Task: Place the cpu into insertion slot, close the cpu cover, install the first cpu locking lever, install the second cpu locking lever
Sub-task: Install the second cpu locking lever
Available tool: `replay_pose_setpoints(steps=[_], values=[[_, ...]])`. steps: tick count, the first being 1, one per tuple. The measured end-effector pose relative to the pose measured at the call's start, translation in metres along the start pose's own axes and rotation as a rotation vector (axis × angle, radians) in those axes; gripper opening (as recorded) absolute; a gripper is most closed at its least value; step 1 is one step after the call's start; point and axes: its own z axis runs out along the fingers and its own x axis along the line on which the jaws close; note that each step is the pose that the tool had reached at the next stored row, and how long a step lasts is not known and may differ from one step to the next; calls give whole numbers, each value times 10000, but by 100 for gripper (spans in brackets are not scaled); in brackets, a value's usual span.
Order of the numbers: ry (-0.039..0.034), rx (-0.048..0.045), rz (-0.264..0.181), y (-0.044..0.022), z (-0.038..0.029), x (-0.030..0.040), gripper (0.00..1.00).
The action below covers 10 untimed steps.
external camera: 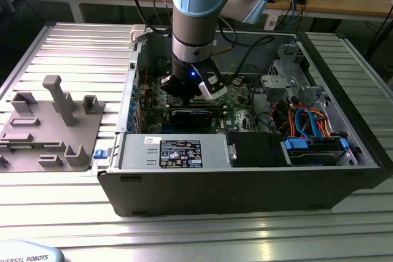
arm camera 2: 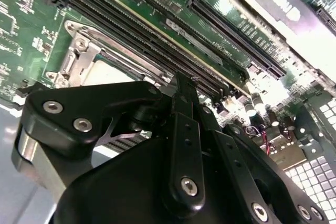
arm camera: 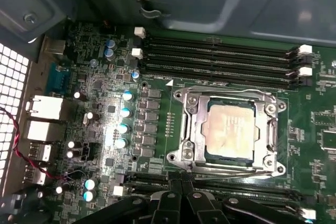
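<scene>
Pale blue joint cap over a silver-grey tube on the arm (external camera: 195,10), tapering into a black wrist with a small blue light glowing. Black cables looping behind. On the gripper (arm camera 2: 181,90), matte black linkage bars, rounded plates, silver screw heads, a strip of bright bare metal at one edge.

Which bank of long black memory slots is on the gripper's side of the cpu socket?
The bank of memory slots running beside the gripper; the other bank lies beyond the cpu.
</scene>
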Motion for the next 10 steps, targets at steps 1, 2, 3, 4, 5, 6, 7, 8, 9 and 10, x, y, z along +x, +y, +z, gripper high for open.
replay_pose_setpoints(steps=[1,2,3,4,5,6,7,8,9,10], values=[[-1,-1,0,5,10,11,11],[0,2,1,17,27,20,11],[1,2,0,31,44,26,11],[0,1,0,39,52,26,11],[0,2,0,54,64,25,11],[0,1,-1,101,91,19,11],[1,3,0,132,115,16,11],[-1,-2,0,144,137,14,11],[0,1,-1,146,152,13,11],[1,1,-2,145,162,13,11]])
